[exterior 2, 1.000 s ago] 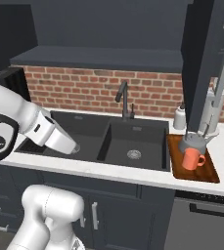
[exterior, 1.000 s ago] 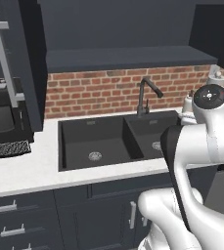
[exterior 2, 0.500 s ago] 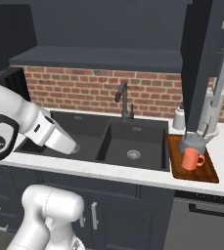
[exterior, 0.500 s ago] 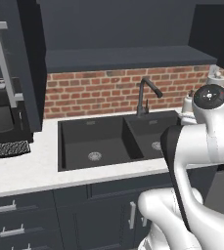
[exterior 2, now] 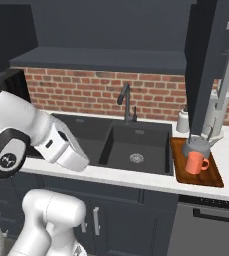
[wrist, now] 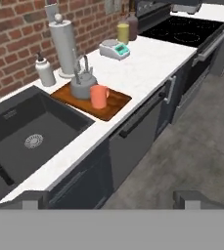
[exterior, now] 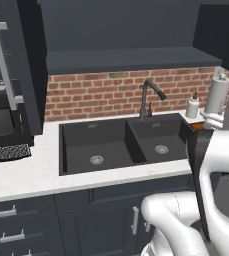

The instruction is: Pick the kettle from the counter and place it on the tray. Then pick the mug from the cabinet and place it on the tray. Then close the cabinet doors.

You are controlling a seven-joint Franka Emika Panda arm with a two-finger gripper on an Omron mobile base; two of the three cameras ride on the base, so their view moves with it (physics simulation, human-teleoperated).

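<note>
The arm (exterior 2: pixel 33 142) is folded low in front of the base, its forearm slanting down toward the sink (exterior 2: pixel 121 142) in the right base view; in the left base view its white links (exterior: pixel 213 165) rise at the lower right. The hand is held back from the counter (wrist: pixel 138 68), looking down along it and the floor, and the gripper (wrist: pixel 108 197) has its jaws spread wide with nothing between them, the two dark fingertips (wrist: pixel 33 199) well apart at the bottom of the hand view.

The tray (wrist: pixel 111 108) lies on the counter just beside the sink. The kettle (wrist: pixel 80 85) stands on it upright, and the mug (wrist: pixel 99 96) stands on it just beside the kettle, toward the counter's front edge.

The right base view adds an open cabinet door (exterior 2: pixel 206 60) with its silver bar handle (exterior 2: pixel 228 65) hanging above the tray. The left base view shows another open door (exterior: pixel 16 65) on the far side, the coffee machine (exterior: pixel 3 120) under it, and the faucet (exterior: pixel 150 95) at the brick wall. The hand view takes in the paper-towel roll (wrist: pixel 64 41), a soap bottle (wrist: pixel 45 71), a small scale (wrist: pixel 114 49), two tumblers (wrist: pixel 124 30) and the black stove (wrist: pixel 182 27) farther along.
</note>
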